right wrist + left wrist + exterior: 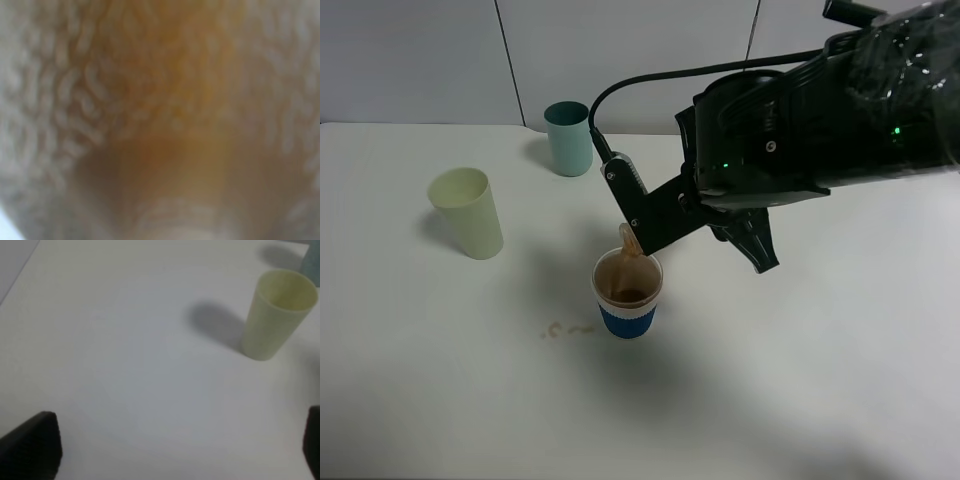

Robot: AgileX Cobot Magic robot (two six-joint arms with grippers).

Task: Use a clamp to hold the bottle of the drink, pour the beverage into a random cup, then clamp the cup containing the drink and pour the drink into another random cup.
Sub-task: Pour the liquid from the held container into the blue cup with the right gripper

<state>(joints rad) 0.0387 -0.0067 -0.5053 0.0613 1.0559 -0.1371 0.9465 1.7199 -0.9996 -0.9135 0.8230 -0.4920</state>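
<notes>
My right gripper (pixel 638 215) reaches across the middle and is shut on the bottle (pixel 629 240), which is mostly hidden by the black jaws. The bottle is tipped mouth-down over the blue-sleeved cup (pixel 628 322). Dark brown beverage (pixel 630 294) lies in that cup. The right wrist view is filled by a blurred close-up of the bottle (pixel 160 120) with brownish liquid in it. The pale yellow-green tumbler (pixel 468 212) stands upright and empty at the left. My left gripper (pixel 172 450) hovers open over bare table, well short of the tumbler (pixel 277 315).
A teal cup (pixel 569 138) stands at the back near the wall. A few brown drops (pixel 565 329) lie on the white table (pixel 800 400) just left of the blue-sleeved cup. The bulky right arm (pixel 820 130) spans the upper right.
</notes>
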